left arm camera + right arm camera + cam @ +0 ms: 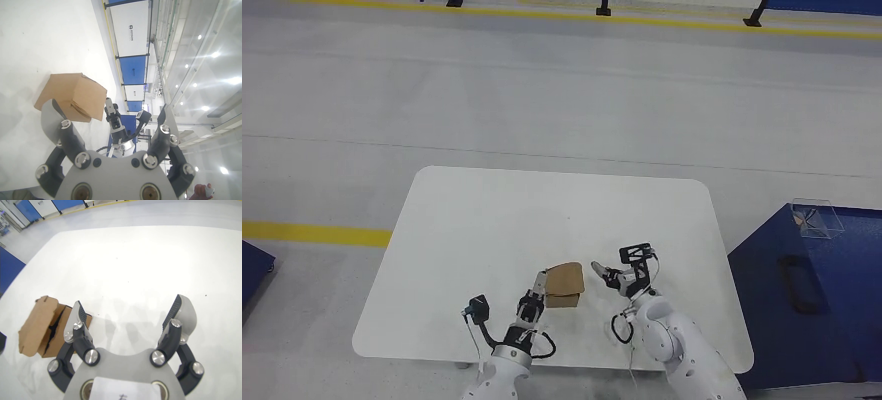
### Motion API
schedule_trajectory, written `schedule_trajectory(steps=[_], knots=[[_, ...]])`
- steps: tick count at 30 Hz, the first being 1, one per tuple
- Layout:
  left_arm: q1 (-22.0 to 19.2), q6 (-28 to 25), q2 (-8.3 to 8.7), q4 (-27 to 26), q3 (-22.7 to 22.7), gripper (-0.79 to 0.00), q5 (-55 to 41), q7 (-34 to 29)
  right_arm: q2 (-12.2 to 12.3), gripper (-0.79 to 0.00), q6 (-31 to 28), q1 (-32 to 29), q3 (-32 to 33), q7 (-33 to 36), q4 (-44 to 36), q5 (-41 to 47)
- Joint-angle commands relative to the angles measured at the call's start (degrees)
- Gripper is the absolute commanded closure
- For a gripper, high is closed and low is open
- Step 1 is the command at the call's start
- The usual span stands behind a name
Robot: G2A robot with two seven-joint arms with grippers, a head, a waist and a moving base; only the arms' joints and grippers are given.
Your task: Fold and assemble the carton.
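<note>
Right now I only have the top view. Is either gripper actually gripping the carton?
Observer: No. The right wrist view shows the right gripper open, with bare table between its jaws. The carton sits outside one of them.
Operator: And the left?
Observer: In its wrist view the left gripper is open too. One finger is by the carton and the other is well away from it. I cannot tell if the near one touches.
Operator: Carton closed up?
Observer: No. The right wrist view shows a flap standing ajar, with a dark gap behind it.
</note>
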Motion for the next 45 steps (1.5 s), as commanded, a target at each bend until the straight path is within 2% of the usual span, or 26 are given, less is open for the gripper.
schedule_trajectory(steps=[1,6,10,12,17,20,22,30,33,37,45], knots=[[-0.59,4.15,0.63,-1.90,-2.57,-0.785,0.99,-5.65,-0.26,-0.785,0.27,1.01,-1.58,1.09,1.01,-1.69],[-2.62,18.17,2.10,-6.34,-5.79,-0.785,10.23,-17.06,-0.84,-0.785,-1.01,3.47,-4.55,1.98,2.50,-4.26],[-3.79,21.37,2.71,-7.09,-7.10,-0.785,8.77,-26.20,-1.27,-0.785,-3.97,5.68,-6.12,2.66,3.30,-4.04],[-4.03,21.44,2.98,-6.47,-7.95,-0.785,7.00,-29.80,-1.55,-0.785,-5.22,7.05,-6.99,2.99,3.91,-3.79],[-4.01,20.00,3.47,-4.35,-7.23,-0.785,7.41,-33.48,-2.28,-0.785,-8.95,9.86,-9.65,3.79,5.57,-3.56],[-4.35,18.22,3.70,-3.13,-6.38,-0.785,7.91,-34.81,-2.69,-0.785,-8.82,11.29,-10.27,3.33,7.52,-3.24],[-4.14,17.17,3.61,-3.18,-6.51,-0.785,7.08,-31.67,-2.79,-0.785,-8.21,11.64,-10.10,3.41,7.97,-2.62],[-4.37,16.64,3.76,-2.49,-6.58,-0.785,7.97,-31.06,-2.79,-0.785,-8.21,11.64,-10.10,3.41,7.97,-2.62],[-4.84,15.85,4.01,-1.91,-7.38,-0.785,9.26,-29.89,-2.56,-0.785,-6.39,9.70,-8.58,-0.03,5.16,-2.47],[-5.84,13.43,4.40,-0.26,-7.52,-0.785,10.60,-31.03,-2.01,-0.785,-7.62,7.21,-6.63,-0.48,1.41,-2.03],[-8.38,8.14,4.37,5.99,-7.82,-0.785,5.13,-30.11,-2.49,-0.785,-4.61,8.06,-8.33,1.24,1.46,-5.36]])
